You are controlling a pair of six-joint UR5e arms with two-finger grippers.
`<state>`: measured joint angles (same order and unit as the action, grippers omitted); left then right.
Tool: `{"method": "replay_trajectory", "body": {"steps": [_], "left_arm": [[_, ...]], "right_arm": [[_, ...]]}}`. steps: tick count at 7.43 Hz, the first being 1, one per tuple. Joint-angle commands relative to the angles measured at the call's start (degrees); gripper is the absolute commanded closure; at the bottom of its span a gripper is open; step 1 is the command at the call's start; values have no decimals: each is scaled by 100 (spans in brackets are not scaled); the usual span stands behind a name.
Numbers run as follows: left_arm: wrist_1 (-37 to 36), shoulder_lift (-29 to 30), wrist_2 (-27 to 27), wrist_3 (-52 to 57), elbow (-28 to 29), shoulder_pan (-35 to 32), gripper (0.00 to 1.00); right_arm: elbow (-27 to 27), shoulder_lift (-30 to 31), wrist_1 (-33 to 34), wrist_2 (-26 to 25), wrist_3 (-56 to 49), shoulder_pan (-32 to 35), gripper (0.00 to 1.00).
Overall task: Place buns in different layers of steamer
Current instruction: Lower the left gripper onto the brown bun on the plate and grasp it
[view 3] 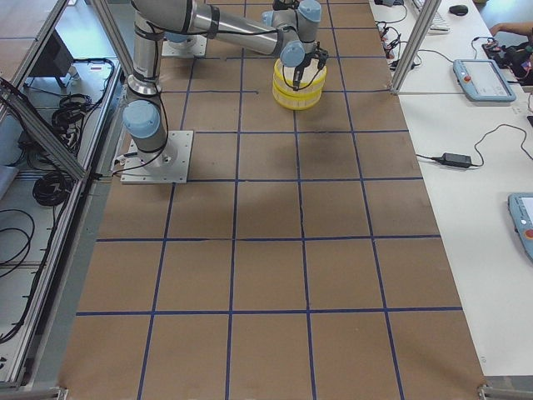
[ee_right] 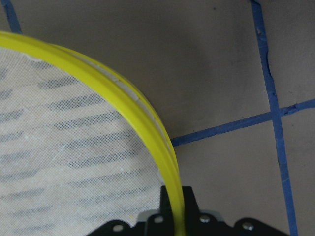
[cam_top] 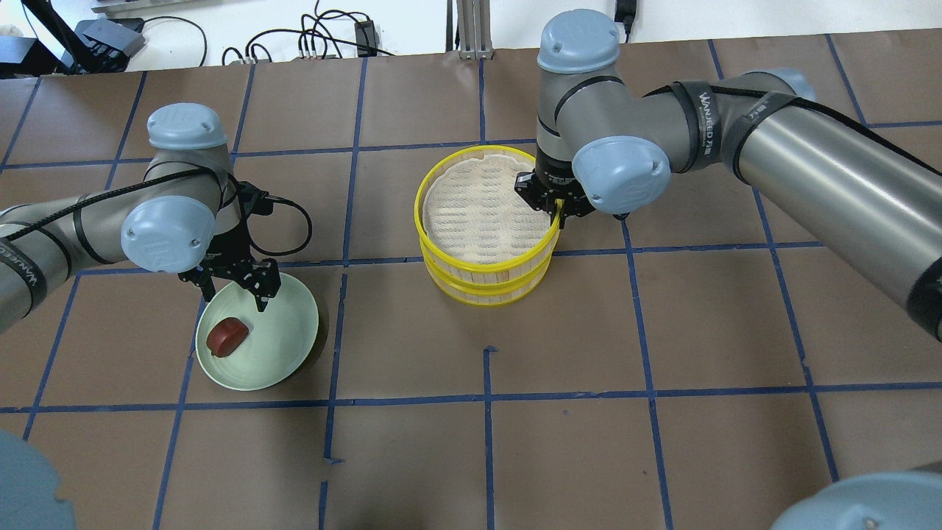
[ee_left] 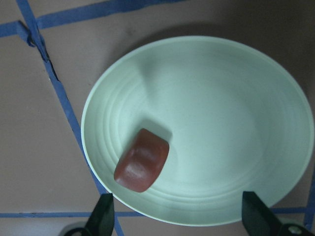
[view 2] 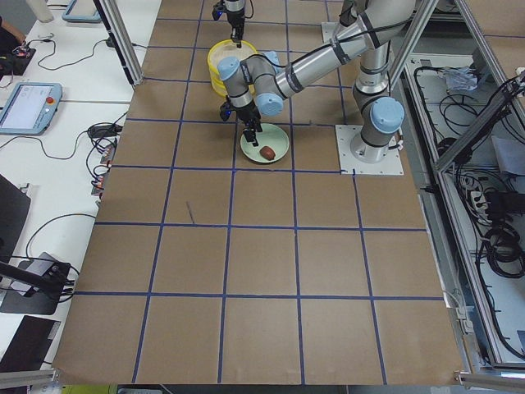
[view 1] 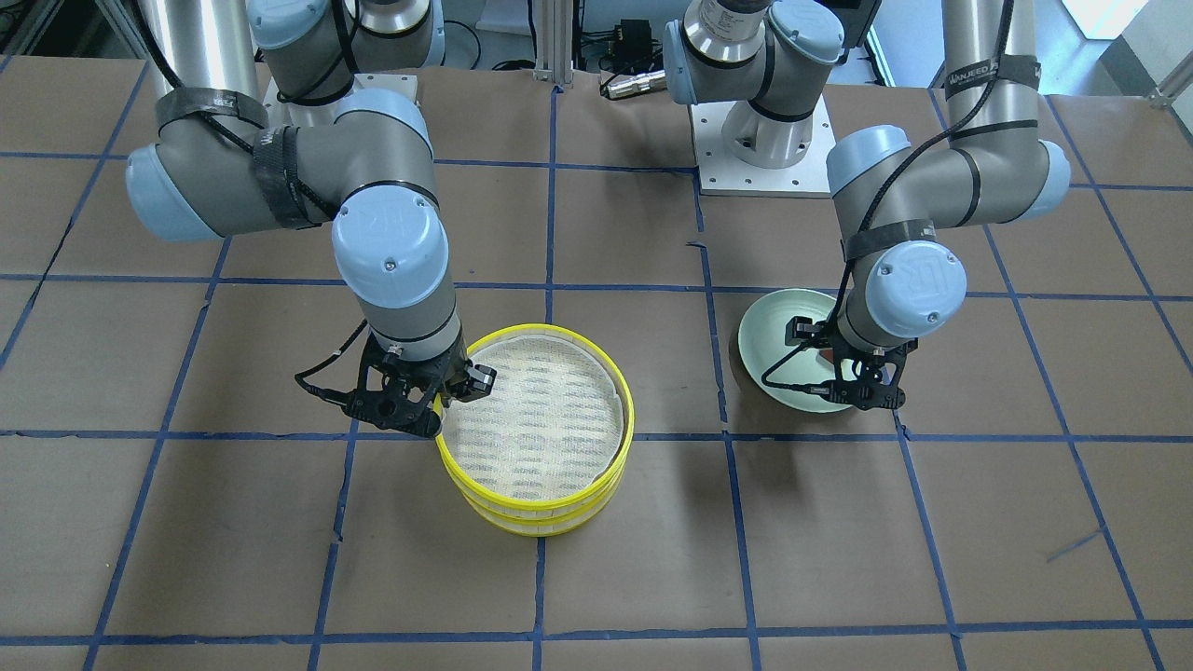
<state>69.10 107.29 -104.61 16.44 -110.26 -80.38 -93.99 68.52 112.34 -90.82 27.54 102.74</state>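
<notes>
The steamer point(cam_top: 423, 221) is two stacked yellow-rimmed trays at mid-table; the top mesh floor point(view 1: 541, 410) is bare. My right gripper point(cam_top: 556, 213) is shut on the top tray's rim point(ee_right: 147, 118), one finger inside and one outside. The reddish-brown bun point(cam_top: 227, 336) lies on the pale green plate point(cam_top: 283, 331). My left gripper point(cam_top: 232, 283) hangs open over the plate's far edge. In the left wrist view the bun point(ee_left: 141, 160) sits left of centre, ahead of the open fingertips point(ee_left: 103, 216). The white bun is not in view.
The brown table point(cam_top: 662, 331) is marked with blue tape lines. The arm bases and cables sit at the robot's side. Tablets and cables lie on a bench along the table side opposite the arm bases.
</notes>
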Motion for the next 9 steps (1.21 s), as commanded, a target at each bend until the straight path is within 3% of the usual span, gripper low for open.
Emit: {"method": "replay_trajectory", "body": {"steps": [1,2,3,4,6,7,9], "left_arm": [[-72,107,-180,35,-56,102,14],[-72,108,-426,17,-205,198,16],[-72,108,-411,17,-293,251,16],[-72,108,-376,0,-312,251,16],[-63,117,-244,-18,-338,251,18],[-54,117,-235,-27,-347,251,35],[-28,117,107,-70,-347,260,84]], "right_arm": [[-40,4,42,3,41,0,89],[-75,4,33,3,41,0,76],[-128,4,33,-14,41,0,30],[-137,13,-19,-14,33,0,0],[-76,13,-46,-6,-37,0,0],[-50,21,-46,-6,-64,-35,0],[230,257,-385,29,-519,-349,0]]}}
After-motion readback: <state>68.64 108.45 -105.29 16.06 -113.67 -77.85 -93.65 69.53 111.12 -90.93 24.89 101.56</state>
